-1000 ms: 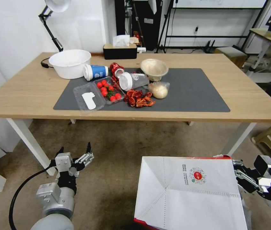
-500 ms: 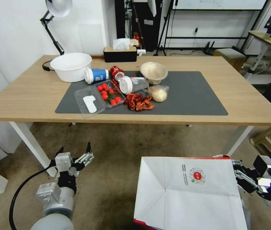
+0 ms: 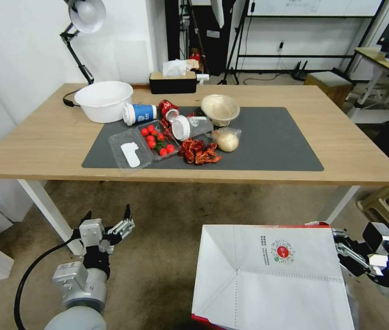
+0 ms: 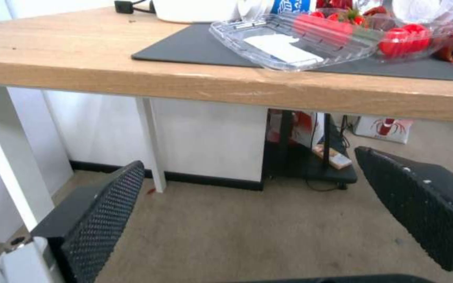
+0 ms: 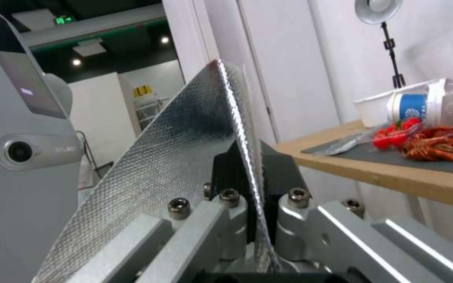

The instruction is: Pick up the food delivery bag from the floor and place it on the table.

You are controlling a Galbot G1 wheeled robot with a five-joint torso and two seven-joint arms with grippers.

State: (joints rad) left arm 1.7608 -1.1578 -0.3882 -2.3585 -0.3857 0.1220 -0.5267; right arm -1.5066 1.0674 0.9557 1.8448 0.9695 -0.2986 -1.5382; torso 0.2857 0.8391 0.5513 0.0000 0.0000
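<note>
Right pincer (image 3: 341, 250): clamped on the foil-lined wall of the food delivery bag (image 3: 272, 275), held off the floor, short of the surface (image 3: 341, 137) and below its near edge. Left pincer (image 3: 107, 220): spread apart, empty, left of the bag. Risk: single thin-wall grip may tear or slip; bag may catch that edge. Hidden: bag's handles, contents and base.

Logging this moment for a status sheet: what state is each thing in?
food delivery bag: lifted, its foil-lined edge pinched.
right gripper: jaws shut on the bag's edge.
left gripper: jaws open, holding nothing, below the table edge.
blue cup: lying on its side.
clear tray: open, tomatoes inside.
</note>
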